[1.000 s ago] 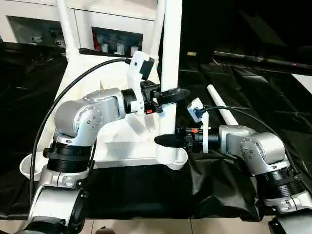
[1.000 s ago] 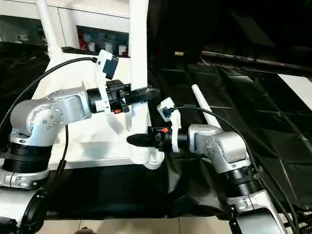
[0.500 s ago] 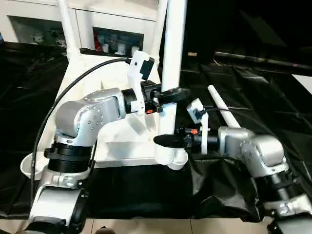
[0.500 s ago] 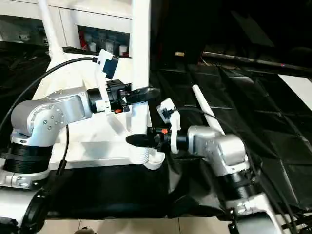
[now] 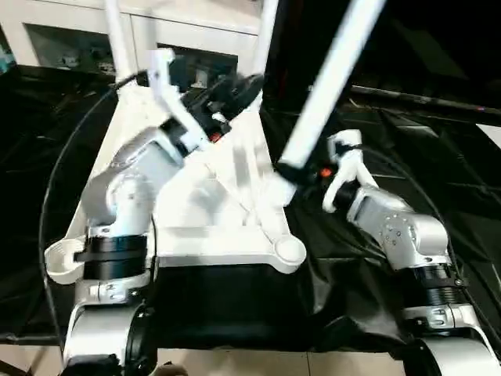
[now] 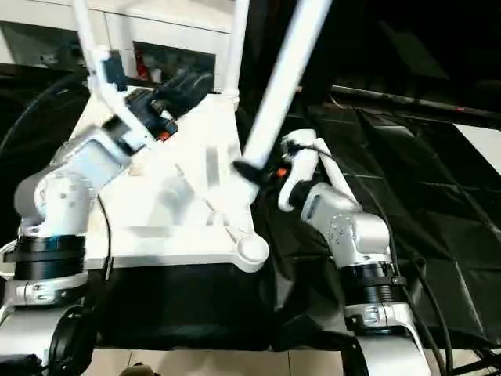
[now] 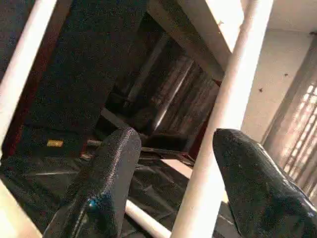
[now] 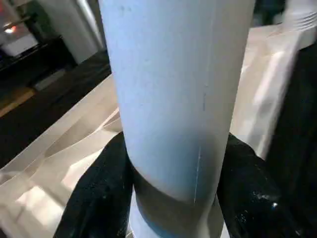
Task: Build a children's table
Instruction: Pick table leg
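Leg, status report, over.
Right tool shut on tilted leg. Left tool open, off it. Tabletop upside down, near socket empty.

The two head views look forward and down from just above the children's table (image 5: 205,205), a small step apart sideways, and share its upturned top, both silver forearms and the black-covered work table (image 6: 438,196). The left wrist camera looks past its own fingers (image 7: 106,173) away from the children's table, toward the room behind (its legs cross the foreground). The right wrist camera sits very close against one leg (image 8: 178,84), with the tabletop behind.
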`<state>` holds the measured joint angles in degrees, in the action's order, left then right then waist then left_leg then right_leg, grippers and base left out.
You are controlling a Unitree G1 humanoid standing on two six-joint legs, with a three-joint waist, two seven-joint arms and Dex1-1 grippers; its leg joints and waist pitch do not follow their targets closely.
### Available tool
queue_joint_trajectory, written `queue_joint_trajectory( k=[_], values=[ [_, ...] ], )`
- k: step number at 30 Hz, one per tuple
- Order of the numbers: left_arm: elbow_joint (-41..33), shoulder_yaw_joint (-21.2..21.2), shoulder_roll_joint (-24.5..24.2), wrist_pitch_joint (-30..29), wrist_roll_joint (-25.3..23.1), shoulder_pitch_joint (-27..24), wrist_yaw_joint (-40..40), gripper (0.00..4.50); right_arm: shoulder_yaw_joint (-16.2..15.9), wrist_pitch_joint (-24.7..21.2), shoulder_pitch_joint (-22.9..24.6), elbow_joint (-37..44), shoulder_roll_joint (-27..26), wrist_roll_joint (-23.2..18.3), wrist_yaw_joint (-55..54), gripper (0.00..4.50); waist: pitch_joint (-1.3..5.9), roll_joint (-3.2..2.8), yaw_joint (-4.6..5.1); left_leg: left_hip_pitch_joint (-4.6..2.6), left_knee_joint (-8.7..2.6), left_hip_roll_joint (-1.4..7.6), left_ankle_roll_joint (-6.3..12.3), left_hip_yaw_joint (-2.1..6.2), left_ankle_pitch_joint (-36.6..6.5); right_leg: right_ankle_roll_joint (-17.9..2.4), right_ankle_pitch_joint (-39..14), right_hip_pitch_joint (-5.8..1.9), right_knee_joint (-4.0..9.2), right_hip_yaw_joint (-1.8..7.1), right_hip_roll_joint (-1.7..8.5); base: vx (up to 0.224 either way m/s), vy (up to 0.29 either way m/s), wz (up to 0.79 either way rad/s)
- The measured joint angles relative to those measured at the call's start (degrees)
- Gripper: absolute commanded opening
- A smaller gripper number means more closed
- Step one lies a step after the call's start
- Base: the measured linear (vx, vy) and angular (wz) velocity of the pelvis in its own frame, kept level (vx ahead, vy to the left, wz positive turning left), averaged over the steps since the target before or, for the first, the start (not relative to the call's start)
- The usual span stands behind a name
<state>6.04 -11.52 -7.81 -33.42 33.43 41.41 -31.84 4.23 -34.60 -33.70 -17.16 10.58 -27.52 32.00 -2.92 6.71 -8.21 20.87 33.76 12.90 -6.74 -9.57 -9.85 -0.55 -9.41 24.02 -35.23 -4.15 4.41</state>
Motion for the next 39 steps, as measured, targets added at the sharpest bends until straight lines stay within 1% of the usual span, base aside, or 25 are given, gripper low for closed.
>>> queue_joint_trajectory(
  k=[2, 5, 7, 8, 11, 13, 15, 17, 19, 20, 21, 23, 25, 26, 27, 28, 30, 32, 33, 34, 35, 38, 39],
  values=[
    [0.70, 0.07, -0.06, 0.96, -0.15, -0.31, -0.02, 2.86, 0.46, 0.93, -0.09, -0.76, -0.25, 0.39, -0.92, 1.93, -0.02, 0.08, 0.07, 0.01, -0.01, 0.01, 0.00, 0.00, 0.00, 0.02, -0.01, 0.00, -0.03, 0.00, 0.00, 0.000, 0.000, 0.00],
    [1.91, 0.56, -0.61, 2.58, -1.91, -0.44, -0.04, 2.86, 1.15, 1.85, -0.13, -1.98, -0.55, 0.64, -2.22, 1.93, -0.02, 0.18, 0.14, 0.00, -0.01, 0.01, -0.01, -0.01, 0.01, 0.06, 0.01, 0.02, -0.01, 0.01, 0.00, 0.000, 0.000, 0.00],
    [2.03, 1.84, -1.42, 3.45, -3.92, -1.19, -0.01, 2.86, 1.60, 3.53, -0.19, -3.00, -1.00, 0.98, -3.47, 1.93, -0.03, 0.43, 0.14, 0.01, -0.03, 0.01, -0.01, -0.01, 0.01, 0.09, -0.01, 0.00, -0.03, 0.01, 0.00, 0.000, 0.000, 0.00],
    [2.08, 2.75, -1.88, 3.69, -4.96, -1.84, 0.09, 2.86, 1.74, 4.11, -0.25, -3.42, -0.99, 1.28, -3.94, 1.93, -0.03, 0.46, 0.14, -0.02, -0.01, 0.02, -0.01, -0.01, 0.01, 0.09, 0.00, 0.01, -0.02, 0.02, 0.00, 0.000, 0.000, 0.00],
    [3.86, 7.65, -5.05, 5.26, -10.42, -4.00, 0.21, 2.86, 1.53, 6.27, -0.34, -3.95, -1.02, 3.49, -5.05, 1.93, -0.08, 0.55, 0.16, -0.01, 0.00, 0.01, -0.01, 0.00, 0.01, 0.12, 0.01, 0.05, -0.01, 0.02, 0.00, 0.000, 0.000, 0.00],
    [5.09, 12.29, -8.57, 7.94, -15.70, -5.72, -0.52, 2.86, 1.03, 7.39, -0.38, -3.99, -1.03, 4.66, -5.65, 1.93, -0.08, 0.55, 0.18, -0.01, -0.02, 0.01, -0.01, 0.00, 0.01, 0.13, 0.01, 0.09, -0.01, 0.02, -0.01, 0.000, 0.000, 0.00],
    [6.13, 15.67, -11.42, 11.22, -19.94, -6.98, -2.60, 2.86, 0.38, 8.19, -0.38, -4.00, -0.98, 5.70, -5.87, 1.93, -0.09, 0.54, 0.26, 0.01, -0.02, 0.01, -0.01, -0.01, 0.01, 0.14, 0.01, 0.13, -0.01, 0.03, -0.01, 0.000, 0.000, 0.00],
    [6.58, 17.85, -14.29, 14.09, -22.49, -7.41, -5.60, 2.86, -0.57, 8.77, -0.37, -4.00, -0.83, 6.38, -5.76, 1.93, -0.09, 0.54, 0.33, 0.01, -0.03, 0.02, -0.01, -0.01, 0.01, 0.13, 0.01, 0.15, -0.01, 0.03, -0.01, 0.000, 0.000, 0.00],
    [6.58, 19.66, -17.33, 16.99, -24.64, -7.41, -9.20, 3.14, -1.59, 9.20, -0.34, -3.96, -0.44, 7.30, -5.20, 1.93, -0.11, 0.51, 0.37, -0.01, -0.03, 0.01, -0.01, -0.01, 0.01, 0.12, 0.02, 0.15, -0.03, 0.04, -0.01, 0.000, 0.000, 0.00],
    [6.60, 20.66, -18.85, 18.02, -25.39, -7.42, -10.92, 3.14, -1.94, 9.71, -0.22, -3.85, -0.31, 7.50, -4.72, 1.93, -0.11, 0.50, 0.43, -0.02, -0.04, 0.01, -0.01, -0.02, 0.01, 0.11, 0.02, 0.15, -0.03, 0.05, -0.01, 0.000, 0.000, 0.00],
    [6.70, 21.59, -20.36, 19.19, -26.06, -7.55, -13.18, 3.20, -2.46, 10.40, 0.04, -3.65, -0.09, 7.94, -3.94, 1.93, -0.14, 0.46, 0.41, -0.03, -0.04, 0.01, -0.01, -0.02, 0.00, 0.11, 0.02, 0.13, -0.03, 0.05, -0.01, 0.000, 0.000, 0.00],
    [6.89, 22.87, -21.68, 20.37, -26.59, -8.00, -16.11, 3.27, -3.24, 10.47, 0.42, -3.10, 0.37, 8.52, -3.03, 1.93, -0.16, 0.41, 0.33, -0.06, -0.03, 0.01, -0.01, -0.03, 0.01, 0.10, 0.03, 0.09, -0.03, 0.06, -0.01, 0.000, 0.000, 0.00],
    [7.15, 25.16, -23.13, 21.28, -26.96, -8.83, -19.64, 3.59, -4.22, 10.26, 1.29, -1.52, 1.06, 8.86, -2.07, 1.93, -0.18, 0.39, 0.33, -0.12, -0.02, 0.00, -0.01, -0.04, 0.00, 0.09, 0.04, 0.04, -0.03, 0.08, -0.01, 0.000, 0.000, 0.00],
    [7.21, 25.99, -23.58, 21.59, -27.05, -9.51, -21.11, 3.59, -4.51, 10.23, 1.82, -0.72, 1.35, 8.89, -1.46, 1.93, -0.20, 0.37, 0.36, -0.22, -0.04, 0.00, -0.01, -0.06, 0.00, 0.09, 0.04, -0.01, -0.03, 0.11, -0.01, 0.000, 0.000, 0.00],
    [7.30, 26.93, -23.88, 21.62, -27.06, -10.19, -23.17, 3.63, -4.76, 10.07, 2.37, -0.07, 1.71, 9.02, -1.02, 1.93, -0.24, 0.31, 0.39, -0.29, -0.04, 0.00, -0.01, -0.08, 0.00, 0.09, 0.04, -0.03, -0.05, 0.12, -0.01, 0.000, 0.000, 0.00],
    [7.24, 27.90, -24.22, 21.39, -27.00, -10.58, -24.95, 3.86, -4.99, 9.85, 2.77, 0.60, 2.03, 9.15, -0.57, 1.93, -0.27, 0.26, 0.42, -0.31, -0.05, 0.00, -0.01, -0.08, 0.00, 0.08, 0.04, -0.03, -0.06, 0.13, -0.01, 0.000, 0.000, 0.00],
    [6.99, 29.70, -25.14, 20.74, -26.92, -11.37, -28.32, 4.05, -6.14, 9.27, 3.95, 2.61, 3.33, 9.15, 0.81, 1.93, -0.38, 0.09, 0.59, -0.37, -0.06, 0.00, -0.02, -0.10, 0.00, 0.07, 0.04, -0.05, -0.12, 0.15, -0.01, 0.000, 0.000, 0.00],
    [6.97, 30.79, -25.59, 20.72, -27.06, -11.66, -30.36, 4.09, -7.18, 8.20, 5.16, 4.45, 4.35, 9.15, 2.38, 1.93, -0.45, 0.00, 0.72, -0.45, -0.10, 0.00, -0.01, -0.10, 0.00, 0.07, 0.05, -0.07, -0.15, 0.16, -0.02, 0.000, 0.000, 0.00],
    [6.97, 31.17, -25.42, 20.91, -27.28, -11.64, -30.71, 4.30, -7.52, 7.70, 5.73, 5.40, 4.69, 9.15, 3.04, 1.93, -0.49, -0.07, 0.81, -0.45, -0.11, 0.00, -0.02, -0.09, 0.00, 0.06, 0.05, -0.08, -0.15, 0.15, -0.02, 0.000, 0.000, 0.00],
    [6.97, 31.77, -25.27, 21.00, -27.66, -11.64, -31.09, 4.30, -8.14, 7.41, 6.23, 6.22, 5.11, 9.15, 3.71, 1.93, -0.56, -0.17, 0.99, -0.49, -0.10, 0.00, -0.02, -0.10, 0.00, 0.04, 0.07, -0.11, -0.15, 0.16, -0.02, 0.000, 0.000, 0.00],
    [6.97, 32.06, -25.12, 21.05, -27.78, -11.64, -31.23, 4.48, -8.35, 7.20, 6.40, 6.55, 5.21, 9.15, 3.95, 1.93, -0.59, -0.21, 1.20, -0.48, -0.10, 0.00, -0.01, -0.10, 0.00, 0.01, 0.08, -0.10, -0.15, 0.16, -0.02, 0.000, 0.000, 0.00],
    [6.97, 32.91, -24.51, 21.41, -28.73, -11.60, -31.45, 4.50, -8.54, 6.88, 6.99, 8.01, 5.92, 9.15, 4.35, 1.93, -0.61, -0.24, 1.74, -0.49, -0.11, 0.00, -0.02, -0.09, 0.00, -0.01, 0.10, -0.11, -0.17, 0.16, -0.02, 0.000, 0.000, 0.00],
    [6.98, 33.13, -24.22, 21.37, -28.90, -11.49, -31.53, 4.34, -8.53, 6.42, 7.17, 8.41, 6.16, 9.15, 4.33, 1.93, -0.61, -0.26, 1.82, -0.52, -0.10, 0.00, -0.02, -0.09, 0.00, -0.01, 0.10, -0.11, -0.17, 0.16, -0.02, 0.000, 0.000, 0.00]
  ],
)
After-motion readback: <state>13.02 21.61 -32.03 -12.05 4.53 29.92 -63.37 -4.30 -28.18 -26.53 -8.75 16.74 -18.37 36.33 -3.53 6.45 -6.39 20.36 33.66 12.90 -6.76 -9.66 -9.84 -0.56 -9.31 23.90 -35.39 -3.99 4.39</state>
